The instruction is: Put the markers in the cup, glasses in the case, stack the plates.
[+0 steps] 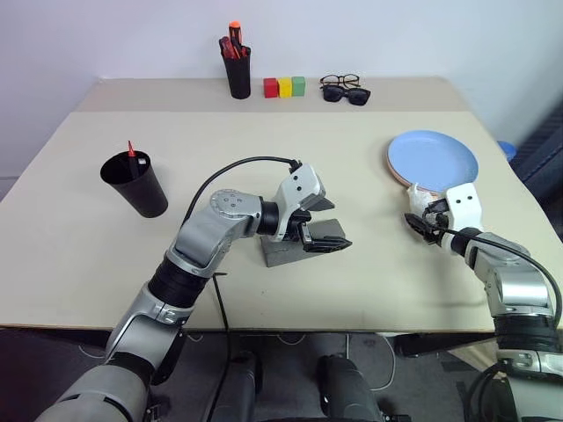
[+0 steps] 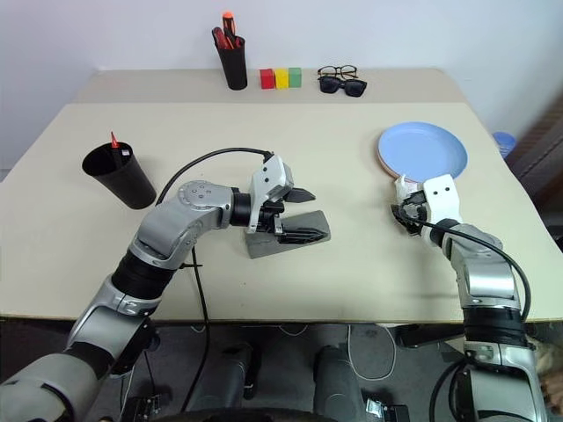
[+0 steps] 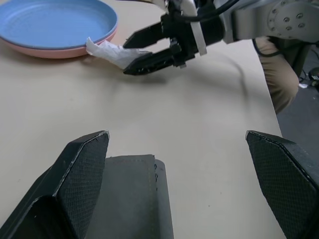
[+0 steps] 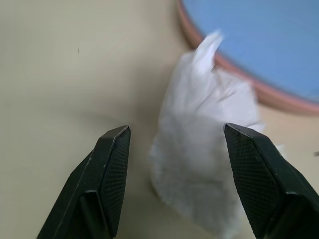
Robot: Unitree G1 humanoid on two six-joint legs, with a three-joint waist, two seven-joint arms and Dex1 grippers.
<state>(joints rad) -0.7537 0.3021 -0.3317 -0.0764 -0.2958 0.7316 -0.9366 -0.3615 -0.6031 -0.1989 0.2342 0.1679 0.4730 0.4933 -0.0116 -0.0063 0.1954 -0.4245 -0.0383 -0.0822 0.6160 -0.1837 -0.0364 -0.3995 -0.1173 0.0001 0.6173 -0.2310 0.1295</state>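
Observation:
The light blue plate (image 1: 433, 158) rests on the salmon pink plate (image 3: 50, 51) at the right of the table. A red marker (image 1: 131, 149) stands in the black cup (image 1: 136, 186) at the left. The grey case (image 1: 281, 251) lies mid-table. My left gripper (image 1: 330, 224) hovers just over it, wide open, with nothing between its fingers. My right gripper (image 1: 419, 224) is open near the plates' front rim, its fingers either side of a crumpled white tissue (image 4: 199, 149) on the table. The glasses are visible.
At the back edge stand a black pen holder (image 1: 237, 75) with red and orange markers and three coloured blocks (image 1: 284, 86). Beside them lie a black-framed pair of spectacles (image 1: 340, 80) and sunglasses (image 1: 346, 93). Bare tabletop lies between cup and case.

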